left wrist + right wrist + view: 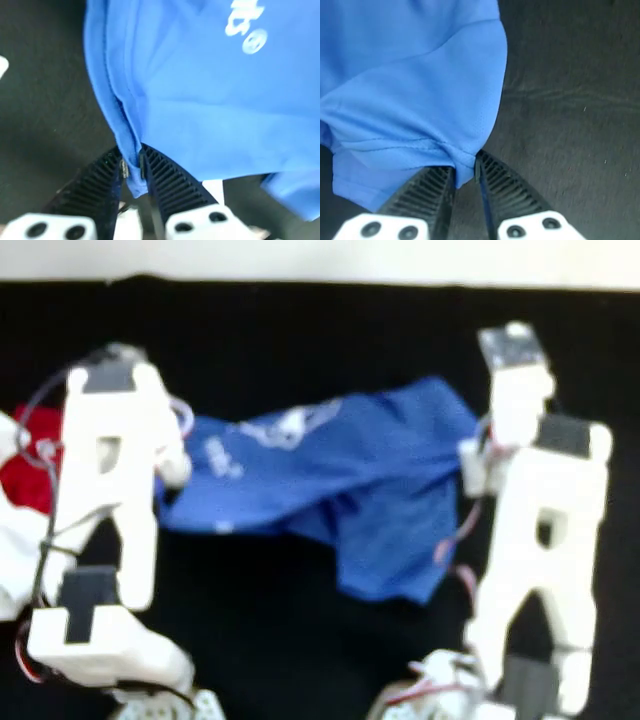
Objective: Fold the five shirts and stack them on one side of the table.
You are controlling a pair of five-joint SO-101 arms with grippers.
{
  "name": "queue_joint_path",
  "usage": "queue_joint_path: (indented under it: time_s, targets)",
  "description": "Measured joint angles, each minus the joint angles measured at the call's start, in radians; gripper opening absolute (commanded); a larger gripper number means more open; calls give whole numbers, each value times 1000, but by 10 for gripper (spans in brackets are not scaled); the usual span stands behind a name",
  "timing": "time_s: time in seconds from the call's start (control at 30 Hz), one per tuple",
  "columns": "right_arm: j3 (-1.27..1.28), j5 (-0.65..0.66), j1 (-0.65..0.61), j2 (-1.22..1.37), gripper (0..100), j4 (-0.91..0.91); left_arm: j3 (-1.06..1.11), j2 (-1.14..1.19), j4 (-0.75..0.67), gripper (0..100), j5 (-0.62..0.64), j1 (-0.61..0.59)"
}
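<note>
Pincer L (132, 155), pincer R (465, 165) on shirt (340, 475)

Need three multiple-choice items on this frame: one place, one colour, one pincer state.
1. Where is the red cloth? A: by the left arm. B: by the right arm. C: midway between the arms.
2. What colour is the shirt stretched between the arms? A: green. B: blue. C: yellow.
3. The left pincer is: A: open. B: shut on nothing. C: shut on the shirt's edge.
1 A: red shows beside the left arm in the high view. 2 B: blue in all views. 3 C: it clamps the hem.
</note>
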Motion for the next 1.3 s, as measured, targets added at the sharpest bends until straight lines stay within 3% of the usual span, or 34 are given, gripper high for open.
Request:
queue_joint_path:
  time_s: [0.17,0.37,0.57,0.7,0.83,1.0,1.13,1.3]
  targets:
    - [292,0,0,-199,5,-123,215,0,-98,21,-87,0]
    - [516,0,0,-296,5,-232,381,0,-152,185,-160,0]
    - [546,0,6,-301,5,-241,362,0,-98,171,-255,0]
    - [546,0,37,-301,5,-241,221,0,23,168,-262,0]
    - [546,0,68,-301,5,-241,155,0,46,168,-262,2]
    - [546,0,72,-301,5,-241,166,17,23,168,-262,40]
    - [546,0,72,-301,5,-241,267,98,-74,168,-262,46]
    - [546,0,75,-301,5,-241,315,155,-180,168,-262,-14]
